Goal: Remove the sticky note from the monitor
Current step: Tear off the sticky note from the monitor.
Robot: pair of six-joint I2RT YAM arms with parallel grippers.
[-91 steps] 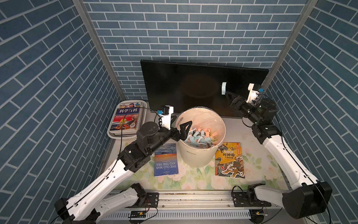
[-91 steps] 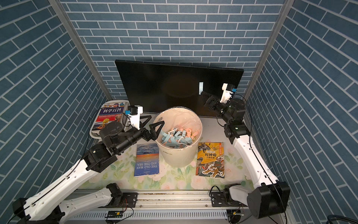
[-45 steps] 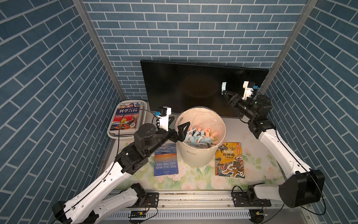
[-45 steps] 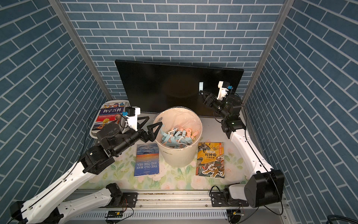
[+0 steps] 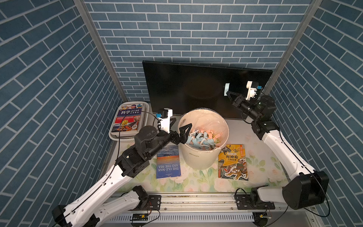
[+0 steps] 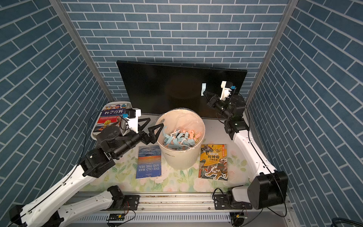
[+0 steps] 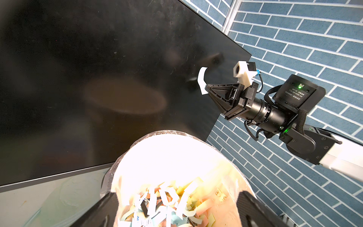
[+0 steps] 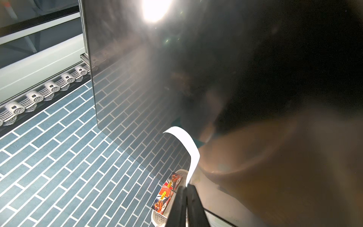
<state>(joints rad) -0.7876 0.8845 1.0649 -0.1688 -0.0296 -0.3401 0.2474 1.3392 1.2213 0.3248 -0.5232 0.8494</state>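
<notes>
Two sets of fingers: the right pair pressed together, the left pair spread wide.
Right fingers (image 7: 206, 87): closed flat on the lower end of the sticky note (image 7: 201, 77). In the right wrist view the black tips (image 8: 186, 193) meet where the paper's tail runs in between them.
Sticky note (image 5: 226, 88): a pale, narrow strip, bowed away from the glass. Its upper end is against the screen and its lower end is in the grip. It sits on the right part of the screen, about mid-height.
Left fingers (image 5: 184, 130): wide apart, holding nothing, poised at the left rim of the bin (image 5: 198, 157).
Monitor (image 5: 186, 88): dark and glossy, upright along the tabletop's far edge, behind the bin.
Bin: white, lined with clear plastic, at the middle of the tabletop (image 5: 196, 183). It is part-filled with blue, pink and yellow paper strips (image 5: 202, 137).
Blue book (image 5: 168, 162): flat, just left of the bin, toward the near edge.
Yellow book (image 5: 233, 162): flat, just right of the bin.
Basket (image 5: 117, 136): white, at the far left corner, with a colourful book lying in it.
</notes>
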